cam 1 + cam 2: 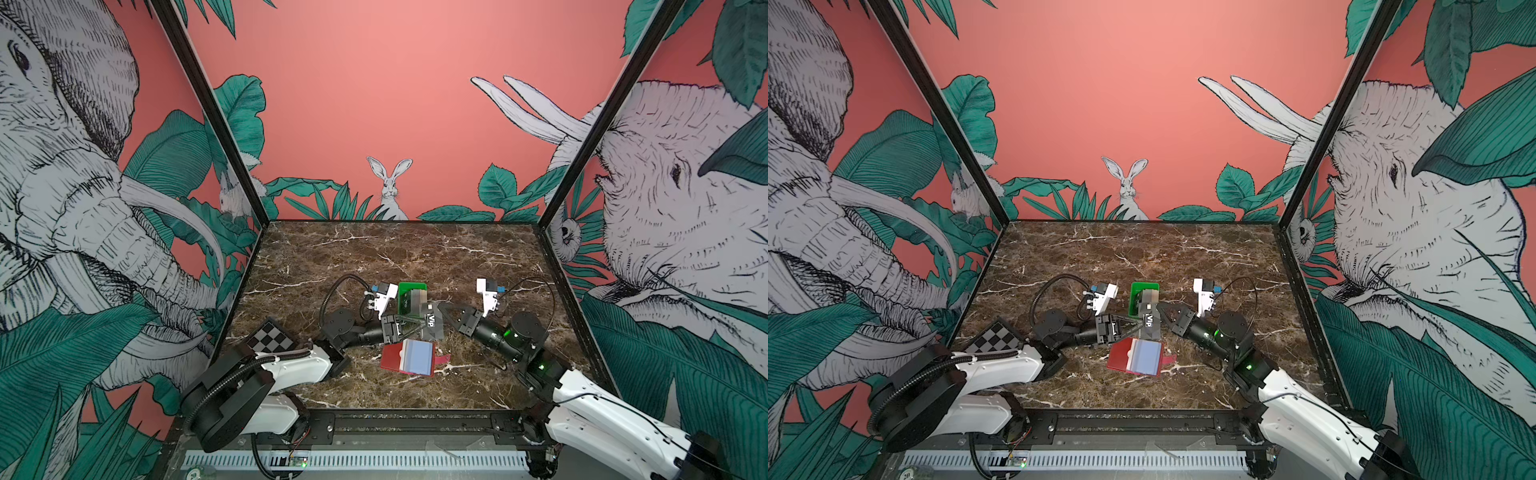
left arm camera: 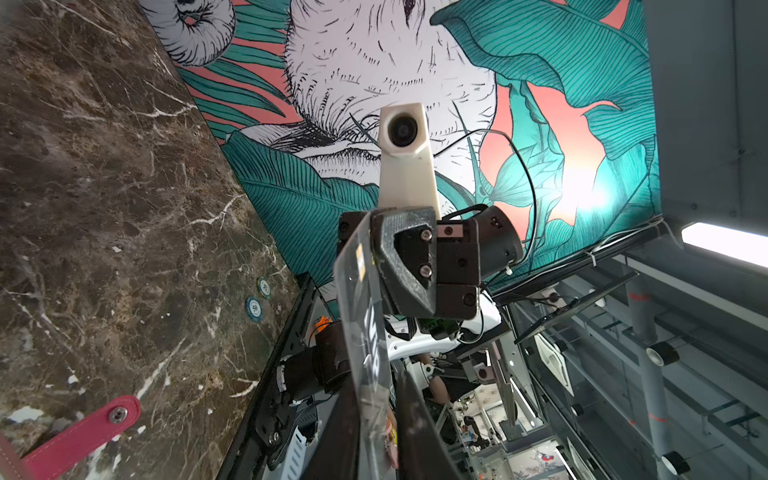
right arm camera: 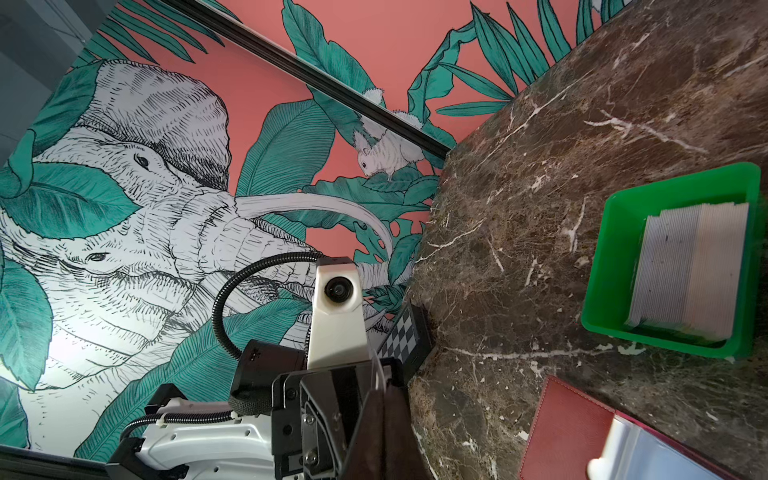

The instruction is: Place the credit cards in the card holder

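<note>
The black VIP card (image 1: 431, 321) (image 1: 1149, 321) is held roughly flat above the counter (image 1: 374, 257), caught between both arms. The left pincer (image 1: 420, 326) is closing on its near-left edge. The right pincer (image 1: 441, 306) is pressed together on the opposite side, its fingers flat against the card's face in the left wrist view (image 2: 368, 332).

The card holder (image 1: 409, 358) (image 1: 1136, 356) lies open on the counter just in front of the two pincers and below the held card, not touching it. Its pale blue and grey pockets face up and its snap tab (image 1: 442, 358) points right. Just behind the card sits the green tray (image 1: 411, 286), which holds a stack of cards (image 3: 694, 270) leaning on edge.

In both top views the held card and the pincers hide the near end of the tray. In the right wrist view the card shows only as a thin pale sliver (image 3: 377, 372), and the card holder is cut off at the frame corner. The left wrist view catches only the snap tab. Whether any pocket already holds a card cannot be made out.
</note>
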Available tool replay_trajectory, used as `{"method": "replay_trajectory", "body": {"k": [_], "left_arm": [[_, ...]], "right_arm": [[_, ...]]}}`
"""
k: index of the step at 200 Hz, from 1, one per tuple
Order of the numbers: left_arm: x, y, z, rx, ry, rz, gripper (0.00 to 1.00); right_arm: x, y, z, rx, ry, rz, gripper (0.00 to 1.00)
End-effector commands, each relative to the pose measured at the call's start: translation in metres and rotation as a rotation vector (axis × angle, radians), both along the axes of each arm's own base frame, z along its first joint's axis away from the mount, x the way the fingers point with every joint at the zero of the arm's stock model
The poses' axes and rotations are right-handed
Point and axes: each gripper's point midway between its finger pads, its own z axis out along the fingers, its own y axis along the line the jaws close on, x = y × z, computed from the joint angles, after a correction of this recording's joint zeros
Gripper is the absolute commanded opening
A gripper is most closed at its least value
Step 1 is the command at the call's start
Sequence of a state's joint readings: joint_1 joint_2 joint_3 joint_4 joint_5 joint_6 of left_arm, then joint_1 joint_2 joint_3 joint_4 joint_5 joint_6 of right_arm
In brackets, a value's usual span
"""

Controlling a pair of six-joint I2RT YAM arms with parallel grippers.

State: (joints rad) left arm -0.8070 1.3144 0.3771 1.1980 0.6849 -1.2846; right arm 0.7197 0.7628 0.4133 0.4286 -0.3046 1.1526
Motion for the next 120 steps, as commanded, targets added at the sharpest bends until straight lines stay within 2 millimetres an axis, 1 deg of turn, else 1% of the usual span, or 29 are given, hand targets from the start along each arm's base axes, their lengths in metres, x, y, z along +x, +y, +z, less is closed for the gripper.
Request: {"method": "replay_trajectory", "body": {"k": [1, 10, 18, 37, 57, 84, 97, 108, 120], "left_arm": [[0.01, 0.003, 0.004, 0.006, 0.001, 0.067, 0.06], [0.013, 0.004, -0.004, 0.046, 0.014, 0.082, 0.03], [0.016, 0.006, -0.013, 0.084, 0.031, 0.095, 0.0], [0.026, 0.015, -0.027, 0.146, 0.062, 0.133, 0.0], [0.031, 0.028, -0.042, 0.217, 0.07, 0.163, 0.0], [0.019, 0.035, -0.062, 0.362, 0.056, 0.122, 0.0], [0.01, 0.043, -0.071, 0.423, 0.042, 0.113, 0.0], [0.006, 0.05, -0.074, 0.445, 0.028, 0.125, 0.0], [0.002, 0.056, -0.079, 0.466, 0.015, 0.136, 0.0]], "right_arm": [[-0.002, -0.001, 0.01, 0.023, -0.031, 0.004, 0.0], [-0.001, -0.002, 0.006, 0.003, -0.021, -0.001, 0.0], [0.0, -0.003, 0.0, -0.017, -0.006, -0.011, 0.05], [0.001, -0.01, -0.016, -0.082, 0.036, -0.054, 0.13], [-0.002, -0.02, -0.042, -0.219, 0.101, -0.108, 0.17], [-0.01, -0.025, -0.075, -0.375, 0.177, -0.147, 0.22], [-0.017, -0.028, -0.098, -0.492, 0.246, -0.153, 0.23], [-0.023, -0.033, -0.12, -0.599, 0.316, -0.158, 0.22], [-0.03, -0.034, -0.139, -0.686, 0.371, -0.151, 0.22]]}}
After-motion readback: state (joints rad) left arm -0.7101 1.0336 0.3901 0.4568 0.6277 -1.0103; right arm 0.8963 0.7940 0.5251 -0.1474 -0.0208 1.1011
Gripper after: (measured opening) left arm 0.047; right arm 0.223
